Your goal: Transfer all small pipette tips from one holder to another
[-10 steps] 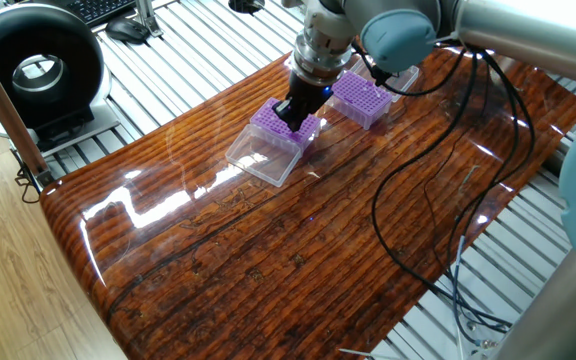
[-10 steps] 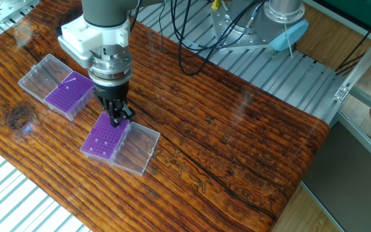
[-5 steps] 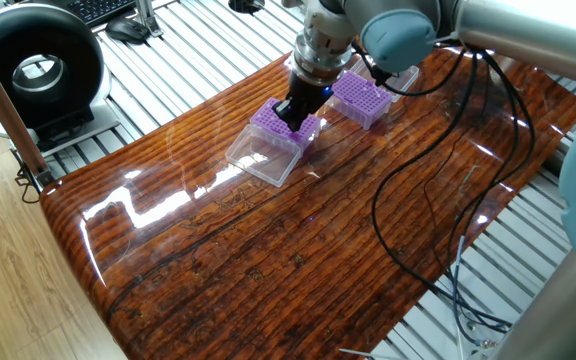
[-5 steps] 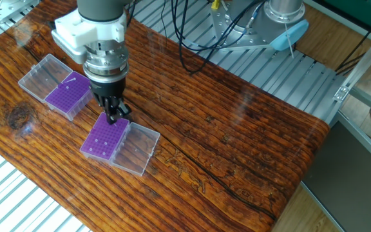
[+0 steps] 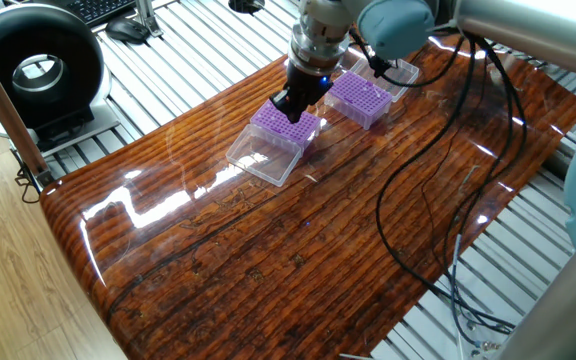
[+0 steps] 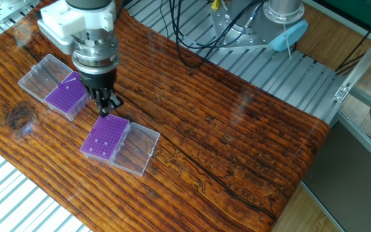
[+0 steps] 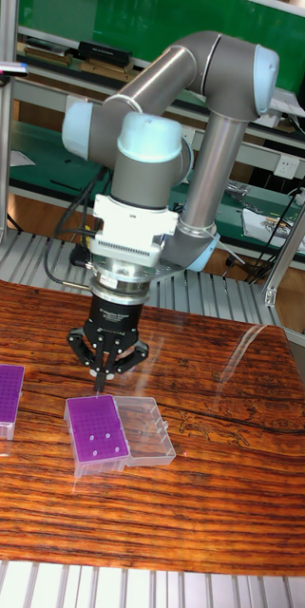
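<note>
My gripper [image 6: 105, 107] [image 5: 288, 100] [image 7: 99, 378] hangs just above the table between two purple holders, its fingers pinched together. A thin small pipette tip [image 7: 99, 388] seems to stick down from the fingertips. The nearer holder [image 6: 104, 136] [image 7: 96, 432] [image 5: 288, 126] lies just beside and below the gripper, with a few pale tips [image 7: 93, 438] dotted on it. The second holder [image 6: 66, 96] [image 7: 0, 393] [image 5: 359, 98] lies on the gripper's other side and shows two pale tips [image 6: 73, 80].
Each holder has a clear lid hinged open flat beside it [image 6: 137, 150] [image 6: 42, 75]. Black cables [image 5: 438, 180] drape over the wooden table [image 6: 237, 148]. A black round device [image 5: 33, 70] stands off the table's corner on slatted metal.
The gripper has lifted off the corner of the nearer holder and shifted toward the second holder, staying shut. The holders have not moved.
</note>
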Motion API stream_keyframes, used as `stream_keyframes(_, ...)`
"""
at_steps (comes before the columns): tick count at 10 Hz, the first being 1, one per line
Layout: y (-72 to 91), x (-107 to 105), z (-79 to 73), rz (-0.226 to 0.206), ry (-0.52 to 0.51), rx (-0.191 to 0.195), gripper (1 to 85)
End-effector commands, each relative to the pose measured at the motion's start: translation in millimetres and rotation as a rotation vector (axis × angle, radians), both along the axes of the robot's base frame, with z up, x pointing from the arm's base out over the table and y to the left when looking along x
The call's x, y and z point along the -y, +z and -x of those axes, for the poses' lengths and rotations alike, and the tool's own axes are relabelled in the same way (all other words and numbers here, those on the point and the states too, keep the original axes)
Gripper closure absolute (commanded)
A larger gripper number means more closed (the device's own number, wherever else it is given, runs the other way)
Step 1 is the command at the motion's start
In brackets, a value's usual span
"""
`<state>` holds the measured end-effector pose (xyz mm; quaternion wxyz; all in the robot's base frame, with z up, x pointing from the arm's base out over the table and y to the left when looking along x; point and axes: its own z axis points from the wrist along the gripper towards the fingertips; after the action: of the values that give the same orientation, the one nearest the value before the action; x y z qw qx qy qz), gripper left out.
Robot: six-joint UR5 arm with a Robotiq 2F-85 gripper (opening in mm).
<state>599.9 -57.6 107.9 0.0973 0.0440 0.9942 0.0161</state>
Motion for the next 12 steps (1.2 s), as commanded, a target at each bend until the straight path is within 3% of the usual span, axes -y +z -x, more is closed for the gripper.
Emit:
stream_keyframes(1, 10.7, 21.4, -2.8, -0.001, 0.042, -0.006, 84.7)
stream_keyframes(12, -0.1, 106.7, 17.1, 0.025, 0.188, 0.006, 84.7)
